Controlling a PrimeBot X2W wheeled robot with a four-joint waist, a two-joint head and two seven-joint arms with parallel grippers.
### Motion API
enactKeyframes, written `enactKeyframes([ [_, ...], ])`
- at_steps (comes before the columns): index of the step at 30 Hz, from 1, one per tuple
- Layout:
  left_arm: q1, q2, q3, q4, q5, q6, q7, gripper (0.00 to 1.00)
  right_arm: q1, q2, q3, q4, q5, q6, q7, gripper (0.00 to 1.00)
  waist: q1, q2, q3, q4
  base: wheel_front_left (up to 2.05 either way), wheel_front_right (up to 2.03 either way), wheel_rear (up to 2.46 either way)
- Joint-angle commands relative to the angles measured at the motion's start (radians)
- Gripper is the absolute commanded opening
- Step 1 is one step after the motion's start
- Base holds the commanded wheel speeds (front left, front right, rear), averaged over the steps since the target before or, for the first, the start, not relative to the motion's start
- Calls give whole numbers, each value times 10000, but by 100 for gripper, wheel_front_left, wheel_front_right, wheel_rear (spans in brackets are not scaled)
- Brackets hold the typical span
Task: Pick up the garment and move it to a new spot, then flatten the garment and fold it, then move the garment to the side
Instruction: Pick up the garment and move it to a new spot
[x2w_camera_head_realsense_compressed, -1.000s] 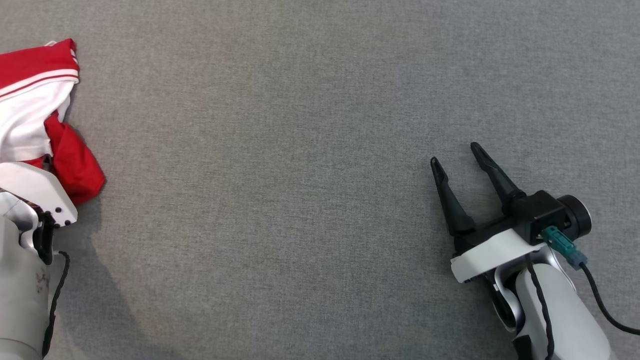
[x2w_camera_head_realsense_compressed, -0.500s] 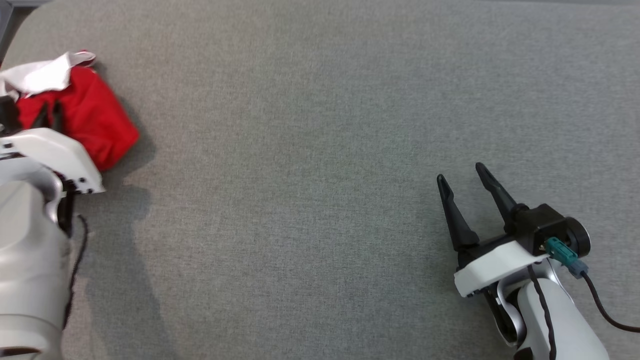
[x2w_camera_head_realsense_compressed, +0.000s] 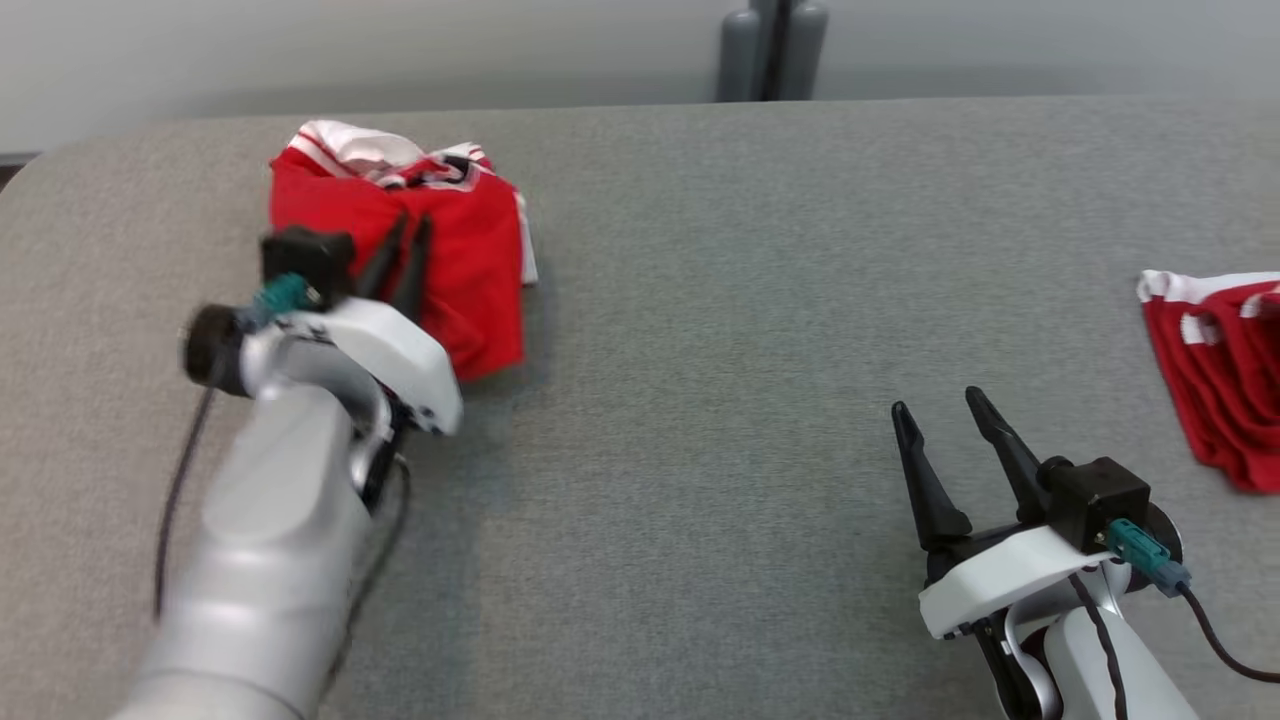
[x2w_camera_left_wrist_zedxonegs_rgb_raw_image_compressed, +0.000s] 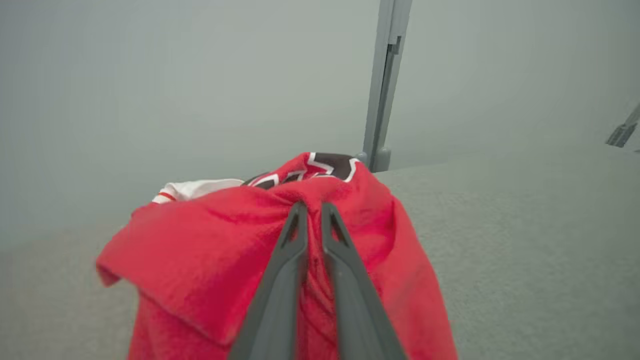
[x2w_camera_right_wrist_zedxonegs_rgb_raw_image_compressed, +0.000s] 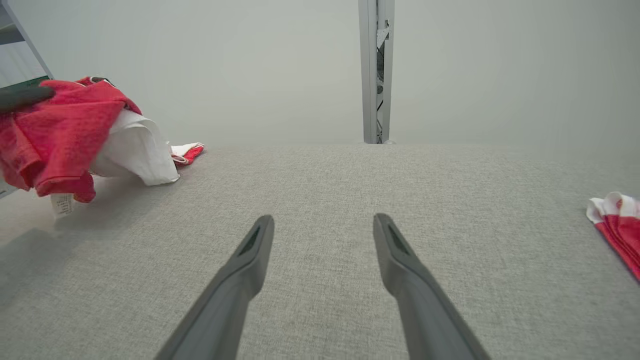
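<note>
In the head view you see the left gripper (x2w_camera_head_realsense_compressed: 412, 230) over the far left part of the gray table (x2w_camera_head_realsense_compressed: 700, 400). Its two dark fingers are almost together, and a fold of the red garment (x2w_camera_head_realsense_compressed: 470, 280) is pinched between them. The arm is a little blurred there, so the grip is not so easy to judge.

The left wrist view shows it better. The finger tips press into the red cloth near the top of the bundle, the cloth bunches around them, and it hangs down on both sides of the fingers. This view also shows you a dark patch with white edging at the top of the bundle.

The right wrist view looks at the garment from the side, which the other two views cannot do. The red part is raised off the table with a shadow under it, while a white part hangs down and touches the surface. A small label (x2w_camera_right_wrist_zedxonegs_rgb_raw_image_compressed: 62, 204) hangs from the lower red edge.

The right gripper (x2w_camera_head_realsense_compressed: 937, 403) is at the lower right of the head view. Its fingers are spread wide over bare table, with nothing between them. A second red and white cloth (x2w_camera_head_realsense_compressed: 1225, 400) lies at the right edge of the table, apart from this gripper. A gray post (x2w_camera_head_realsense_compressed: 765, 50) stands behind the far edge of the table.
</note>
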Motion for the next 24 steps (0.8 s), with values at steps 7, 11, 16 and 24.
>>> enactKeyframes([
  [7,1883,14,-3628,-2334,-2657,189,-48,0,385,-40,14,126,265,-3,-2,100,0,0,-660,-577,0,0,0],
  [11,2594,-26,-5110,-3157,-3424,914,-52,0,605,-44,10,179,290,-1,-2,100,0,0,-901,-628,0,0,0],
  [16,3072,-12,-5710,-3002,-3633,1734,-64,49,709,-42,51,208,381,-1,-2,100,0,0,-1112,-651,0,0,0],
  [24,4316,486,-4108,-3706,-2690,2724,-56,100,859,-45,75,267,452,-1,-2,100,0,0,-1523,-629,0,0,0],
])
